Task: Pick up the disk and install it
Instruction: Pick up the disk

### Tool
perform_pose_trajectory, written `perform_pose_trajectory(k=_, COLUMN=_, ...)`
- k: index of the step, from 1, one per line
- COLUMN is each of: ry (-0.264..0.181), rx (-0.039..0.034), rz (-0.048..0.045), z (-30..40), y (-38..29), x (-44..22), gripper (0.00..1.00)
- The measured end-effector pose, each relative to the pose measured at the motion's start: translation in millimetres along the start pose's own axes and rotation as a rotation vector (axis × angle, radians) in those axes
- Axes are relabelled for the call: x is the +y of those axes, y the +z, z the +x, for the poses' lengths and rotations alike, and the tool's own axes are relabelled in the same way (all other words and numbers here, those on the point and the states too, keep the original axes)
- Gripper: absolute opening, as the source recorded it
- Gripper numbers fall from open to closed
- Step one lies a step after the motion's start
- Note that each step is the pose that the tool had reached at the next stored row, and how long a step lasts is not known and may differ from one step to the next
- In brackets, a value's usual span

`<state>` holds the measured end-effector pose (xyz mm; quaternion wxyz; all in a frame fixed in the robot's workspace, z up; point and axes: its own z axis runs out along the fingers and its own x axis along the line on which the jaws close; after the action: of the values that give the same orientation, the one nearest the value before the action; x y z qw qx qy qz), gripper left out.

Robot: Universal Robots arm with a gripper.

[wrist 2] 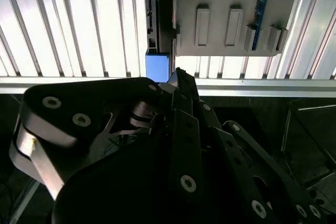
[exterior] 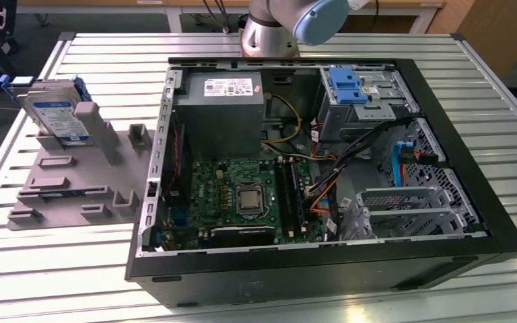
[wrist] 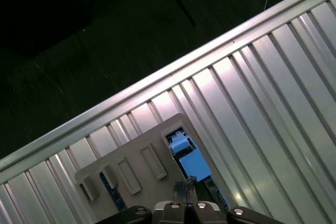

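The disk point(exterior: 56, 116), silver with a white-and-blue label and blue side rails, stands on edge in the grey holder point(exterior: 79, 182) on the table, at the exterior view's left beside the open computer case point(exterior: 330, 155). In both wrist views I look down on the holder point(wrist 2: 226, 19) point(wrist: 136, 174) from high up. The disk's blue rail point(wrist 2: 157, 66) point(wrist: 191, 160) shows at the holder's end. My gripper point(wrist 2: 178, 74) point(wrist: 186, 184) hangs well above it, its tips together and holding nothing.
The case holds a grey power supply point(exterior: 218, 111), a motherboard point(exterior: 240, 195), a blue bracket point(exterior: 344, 84) and metal drive cages point(exterior: 411, 208). The arm's base point(exterior: 272, 30) stands behind the case. The ribbed metal table point(exterior: 79, 256) ends at an edge point(wrist: 131, 90) near the holder.
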<state>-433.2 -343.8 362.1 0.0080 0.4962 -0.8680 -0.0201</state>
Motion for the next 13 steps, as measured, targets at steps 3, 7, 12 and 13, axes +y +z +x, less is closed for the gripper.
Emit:
perform_pose_trajectory(k=3, ry=-0.023, rx=0.0003, rz=-0.0007, z=0.1, y=0.0, x=0.2, gripper=0.11)
perform_pose_trajectory(k=7, ry=-0.095, rx=0.0023, rz=-0.0016, z=0.2, y=0.4, x=0.2, gripper=0.11)
perform_pose_trajectory(k=12, ry=-0.150, rx=0.0049, rz=-0.0008, z=0.5, y=0.5, x=0.8, gripper=0.11)
perform_pose_trajectory(k=13, ry=-0.151, rx=0.0046, rz=-0.0002, z=0.5, y=0.6, x=0.9, gripper=0.11)
